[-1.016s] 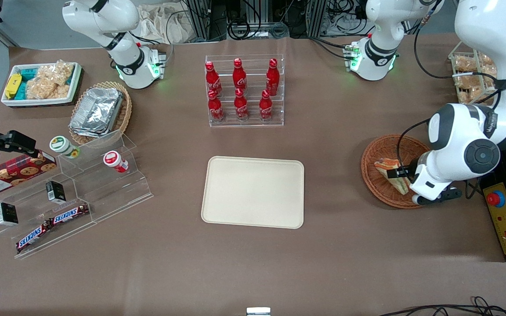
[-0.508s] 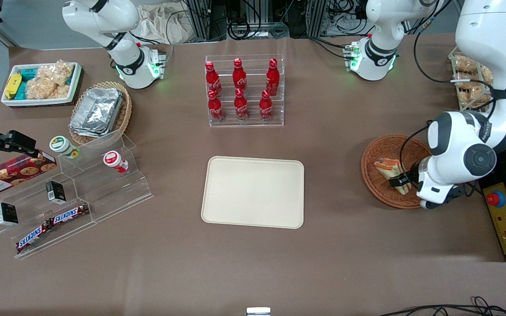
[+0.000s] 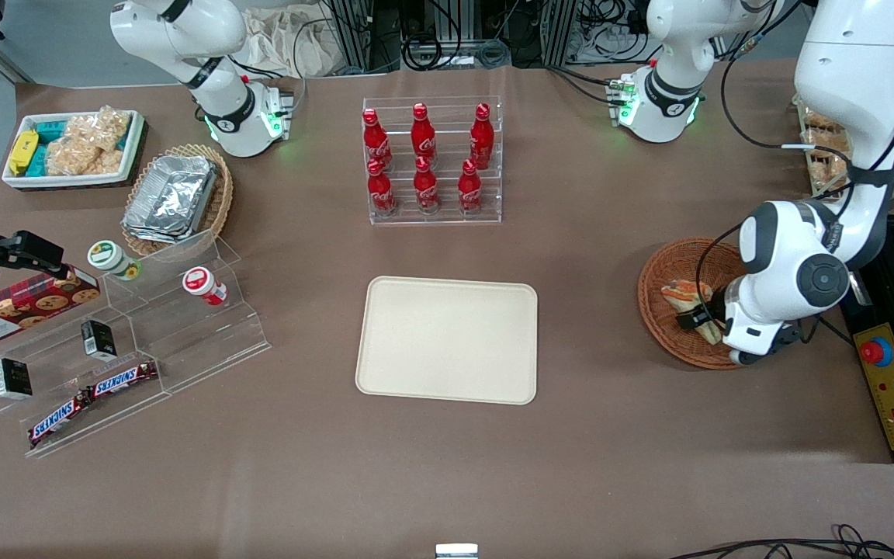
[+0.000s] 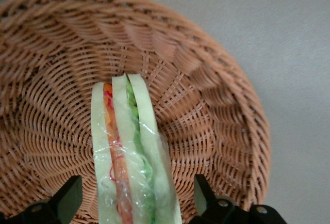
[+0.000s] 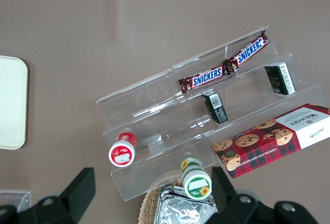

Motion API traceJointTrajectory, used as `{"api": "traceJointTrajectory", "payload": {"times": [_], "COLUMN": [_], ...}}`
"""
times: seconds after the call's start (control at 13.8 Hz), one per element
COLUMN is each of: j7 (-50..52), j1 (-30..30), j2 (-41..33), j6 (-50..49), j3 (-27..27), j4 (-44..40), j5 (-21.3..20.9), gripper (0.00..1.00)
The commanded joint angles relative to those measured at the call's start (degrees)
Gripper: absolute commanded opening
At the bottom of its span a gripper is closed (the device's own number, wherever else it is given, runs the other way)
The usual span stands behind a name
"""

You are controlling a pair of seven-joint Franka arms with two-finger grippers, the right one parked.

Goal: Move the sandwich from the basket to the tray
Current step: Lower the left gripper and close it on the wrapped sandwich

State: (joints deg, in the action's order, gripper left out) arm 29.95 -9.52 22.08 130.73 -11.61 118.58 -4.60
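Note:
The sandwich (image 3: 684, 293), a wrapped wedge with green and orange-red filling, sits in the round reddish-brown basket (image 3: 658, 268) toward the working arm's end of the table. My left gripper (image 3: 695, 319) is down in the basket over the sandwich. In the left wrist view the gripper (image 4: 135, 199) is open, with one finger (image 4: 68, 199) on each side of the sandwich (image 4: 129, 152) and a gap on both sides; the basket's weave (image 4: 206, 79) shows under it. The cream tray (image 3: 447, 340) lies bare at the table's middle, beside the basket.
A clear rack of red cola bottles (image 3: 431, 159) stands farther from the camera than the tray. A yellow control box (image 3: 893, 388) sits at the table edge beside the basket. Acrylic steps with snacks (image 3: 121, 341), a foil-container basket (image 3: 175, 198) and a white bin (image 3: 74, 147) lie toward the parked arm's end.
The wrist has turned and shifted slightly over the basket. The sandwich still lies in the basket much as before.

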Motion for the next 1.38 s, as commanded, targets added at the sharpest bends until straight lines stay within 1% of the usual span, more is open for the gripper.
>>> {"api": "traceJointTrajectory", "payload": {"times": [0.0,0.07,0.15,0.29,0.36,0.44,0.51,0.58,0.65,0.73,0.87,1.09,1.16,1.31], "j7": [0.54,0.54,0.46,0.46,0.46,0.46,0.54,0.89,1.16,1.68,2.83,2.92,2.66,2.74], "j1": [-0.94,-1.38,-1.47,-1.47,-1.47,-1.38,-1.21,-0.86,-0.59,0.19,1.6,1.61,1.96,2.4], "j2": [-0.46,-0.2,-0.11,-0.37,-0.81,-1.42,-2.04,-2.91,-3.79,-4.93,-6.26,-5.47,-5.3,-5.3], "j6": [1.19,1.19,1.19,0.58,-0.03,-1.69,-3.63,-6.52,-9.33,-11.71,-17.94,-32.25,-34.73,-35.63], "j3": [-0.51,-0.51,-0.51,-0.51,-0.51,-0.6,-0.69,-0.86,-1.13,-1.3,-1.31,-3.06,-3.67,-4.64], "j4": [1.39,1.31,1.31,1.13,1.04,0.7,-0.35,-1.84,-3.86,-6.14,-11.41,-25.36,-28.89,-32.69], "j5": [0.12,0.12,0.12,0.12,0.2,0.21,0.21,0.03,-0.14,-0.15,-0.15,0.2,0.29,0.29], "gripper": [0.9,0.86,0.77,0.55,0.4,0.27,0.19,0.16,0.15,0.12,0.11,0.12,0.12,0.12]}}
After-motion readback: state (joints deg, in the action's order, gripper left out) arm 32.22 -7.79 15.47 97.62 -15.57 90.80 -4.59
